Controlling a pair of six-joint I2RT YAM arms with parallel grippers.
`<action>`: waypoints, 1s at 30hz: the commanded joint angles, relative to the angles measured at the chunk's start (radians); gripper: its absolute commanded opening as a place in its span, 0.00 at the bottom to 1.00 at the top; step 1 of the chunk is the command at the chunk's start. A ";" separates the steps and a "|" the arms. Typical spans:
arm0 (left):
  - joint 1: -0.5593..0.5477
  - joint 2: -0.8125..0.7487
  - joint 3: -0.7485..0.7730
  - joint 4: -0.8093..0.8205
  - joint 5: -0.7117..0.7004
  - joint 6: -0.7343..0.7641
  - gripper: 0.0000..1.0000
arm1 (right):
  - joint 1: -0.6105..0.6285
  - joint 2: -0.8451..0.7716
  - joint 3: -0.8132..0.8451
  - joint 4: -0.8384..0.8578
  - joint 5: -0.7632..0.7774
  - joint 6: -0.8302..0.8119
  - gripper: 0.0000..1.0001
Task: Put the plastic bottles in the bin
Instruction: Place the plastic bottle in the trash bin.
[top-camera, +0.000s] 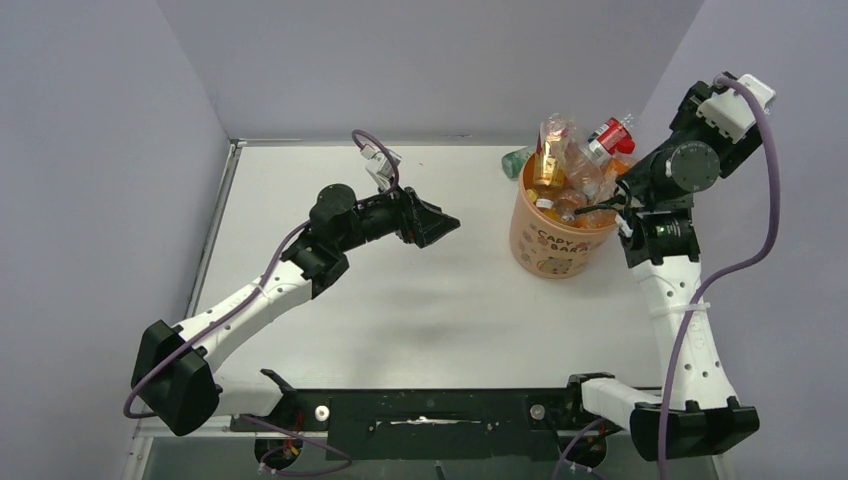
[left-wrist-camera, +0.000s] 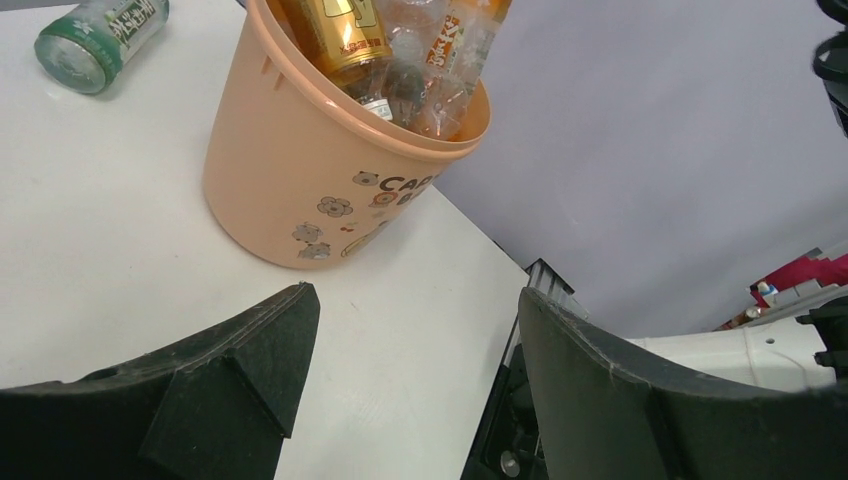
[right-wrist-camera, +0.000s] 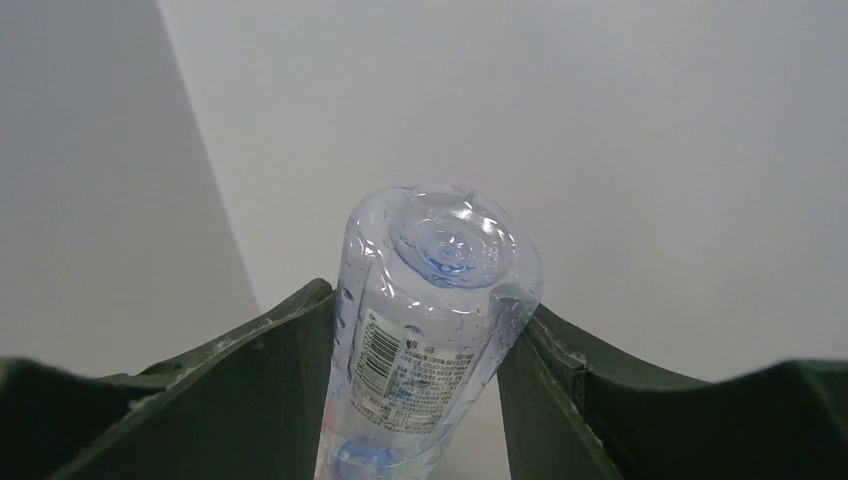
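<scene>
The pale-orange bin (top-camera: 545, 250) stands at the back right of the table, heaped with plastic bottles (top-camera: 555, 150), clear and orange ones, some sticking up above the rim. My right gripper (top-camera: 605, 208) is raised high to the right of the bin. In the right wrist view this gripper (right-wrist-camera: 425, 305) is shut on a clear bottle (right-wrist-camera: 440, 270) with a white printed label, its base facing up toward the camera. A green bottle (top-camera: 515, 160) lies on the table behind the bin. My left gripper (top-camera: 435, 225) hovers left of the bin, open and holding nothing (left-wrist-camera: 415, 295).
In the left wrist view the bin (left-wrist-camera: 290, 170) is ahead, with the green bottle (left-wrist-camera: 100, 40) lying at the upper left. Grey walls close in the table (top-camera: 400, 300) at the back and on both sides.
</scene>
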 joint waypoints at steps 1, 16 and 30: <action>0.009 -0.026 -0.009 0.070 0.036 0.001 0.73 | -0.153 0.039 0.071 -0.185 -0.074 0.255 0.43; 0.052 -0.015 -0.034 0.116 0.097 -0.019 0.72 | -0.441 0.129 -0.030 -0.354 -0.661 0.667 0.40; 0.067 -0.009 -0.066 0.166 0.117 -0.042 0.72 | -0.493 0.090 -0.124 -0.386 -0.958 0.762 0.40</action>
